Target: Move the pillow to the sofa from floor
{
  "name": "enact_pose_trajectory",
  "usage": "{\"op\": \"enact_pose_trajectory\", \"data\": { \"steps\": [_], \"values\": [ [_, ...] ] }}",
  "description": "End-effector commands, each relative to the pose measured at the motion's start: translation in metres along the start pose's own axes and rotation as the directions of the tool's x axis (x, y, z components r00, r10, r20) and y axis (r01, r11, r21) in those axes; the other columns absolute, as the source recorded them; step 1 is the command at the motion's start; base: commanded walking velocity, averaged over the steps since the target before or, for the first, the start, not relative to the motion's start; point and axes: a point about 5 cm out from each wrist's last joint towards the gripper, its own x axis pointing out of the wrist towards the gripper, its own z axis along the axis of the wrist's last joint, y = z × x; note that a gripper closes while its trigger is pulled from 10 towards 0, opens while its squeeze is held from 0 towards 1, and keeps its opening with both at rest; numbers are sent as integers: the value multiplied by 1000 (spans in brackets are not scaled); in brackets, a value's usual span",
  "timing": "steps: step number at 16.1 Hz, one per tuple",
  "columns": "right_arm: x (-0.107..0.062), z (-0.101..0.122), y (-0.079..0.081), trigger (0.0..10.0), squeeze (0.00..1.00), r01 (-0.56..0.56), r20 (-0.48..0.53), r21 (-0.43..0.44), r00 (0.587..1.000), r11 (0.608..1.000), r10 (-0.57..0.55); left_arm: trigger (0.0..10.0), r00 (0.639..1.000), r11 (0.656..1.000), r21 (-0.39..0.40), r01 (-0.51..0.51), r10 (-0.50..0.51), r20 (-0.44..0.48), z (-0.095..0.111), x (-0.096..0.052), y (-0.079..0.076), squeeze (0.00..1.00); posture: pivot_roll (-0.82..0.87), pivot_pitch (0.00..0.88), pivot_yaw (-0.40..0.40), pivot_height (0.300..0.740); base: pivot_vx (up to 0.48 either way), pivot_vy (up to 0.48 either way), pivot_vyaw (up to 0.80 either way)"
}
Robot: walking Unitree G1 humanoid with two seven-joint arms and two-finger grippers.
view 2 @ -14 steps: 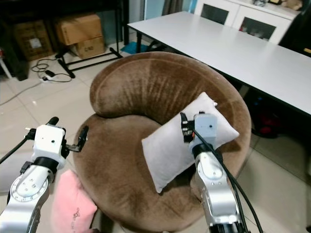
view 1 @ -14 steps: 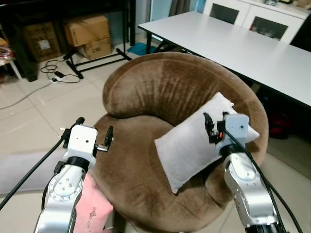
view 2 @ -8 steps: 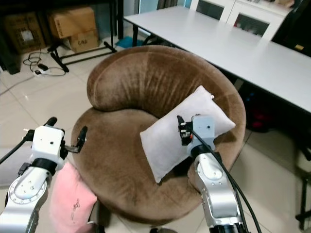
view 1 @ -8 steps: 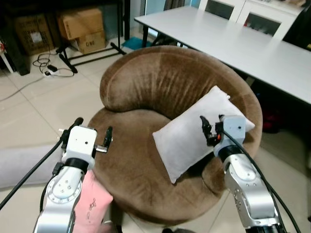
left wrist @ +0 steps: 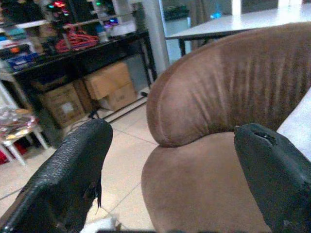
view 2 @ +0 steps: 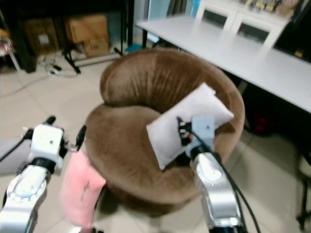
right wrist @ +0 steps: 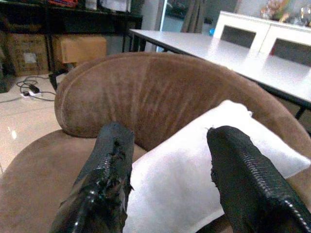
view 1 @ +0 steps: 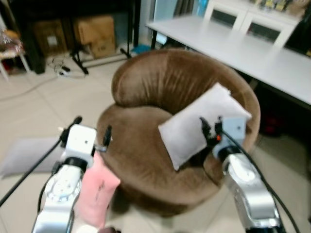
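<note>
Camera has backed off the brown sofa (view 1: 165, 126) | white pillow (view 1: 204, 124) on sofa seat | right gripper (view 1: 210, 127) spread above pillow | left gripper (view 1: 91, 132) spread beside sofa

Both silver arms reach forward, bent at the elbow. The left gripper (view 1: 92, 134) hangs low on the robot's left — its black fingers (left wrist: 73, 174) spread wide, nothing between them. The right gripper (view 1: 210, 128) sits higher, on the right, fingers (right wrist: 104, 179) parted too — empty, pointing ahead and roughly level.
</note>
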Motion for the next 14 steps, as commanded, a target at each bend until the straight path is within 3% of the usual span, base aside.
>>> {"op": "enact_pose_trajectory", "data": {
  "steps": [1,7,14],
  "values": [
    [0,-2,-5,10000,0,21,-19,-8,1000,1000,-21,10000,1000,1000,-1,3,-3,6,2,0,-2,0,-50,0,-90,740,0,0,0],
    [1,-2,-1,10000,0,-9,-33,-10,999,1000,9,10000,1000,1000,-6,-16,16,-2,2,1,-1,0,-52,0,-94,740,0,0,0],
    [3,-2,-3,10000,0,-16,-37,-26,999,1000,15,10000,1000,1000,-14,-21,21,-13,0,3,-1,0,-53,0,-98,740,0,402,0]
  ]
}}
